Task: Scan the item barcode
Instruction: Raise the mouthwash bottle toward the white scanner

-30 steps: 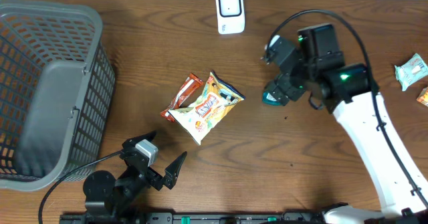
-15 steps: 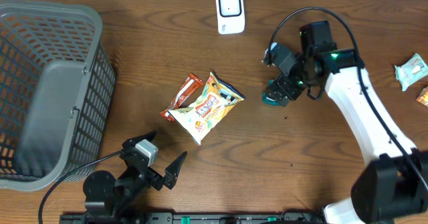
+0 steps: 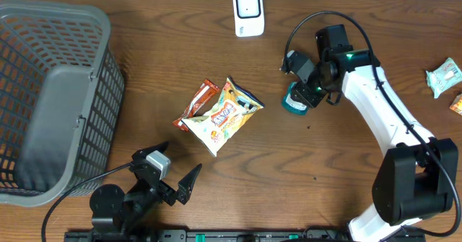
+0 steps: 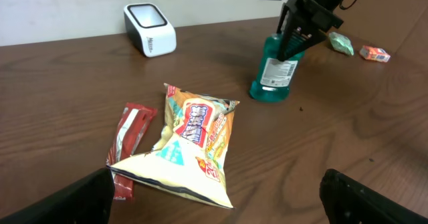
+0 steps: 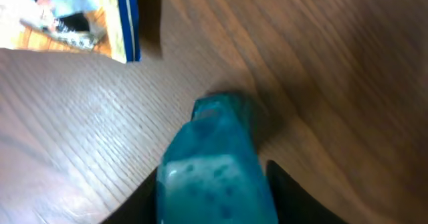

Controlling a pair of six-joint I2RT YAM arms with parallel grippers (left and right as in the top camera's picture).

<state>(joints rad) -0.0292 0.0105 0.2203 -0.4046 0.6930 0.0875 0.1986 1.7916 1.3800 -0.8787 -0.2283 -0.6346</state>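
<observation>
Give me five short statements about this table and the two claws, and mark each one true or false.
1. The bottle stands upright on the table. True.
2. The chip bag lies inside the basket. False: it lies on the table, between the basket and the bottle.
3. The left claw is open and holds nothing. True.
4. The right claw holds the scanner. False: it grips the top of the bottle, and the scanner sits apart at the far edge.
5. A red snack bar lies right beside the chip bag. True.

Mock shop checkout: scanner (image 3: 247,11), basket (image 3: 58,12).
</observation>
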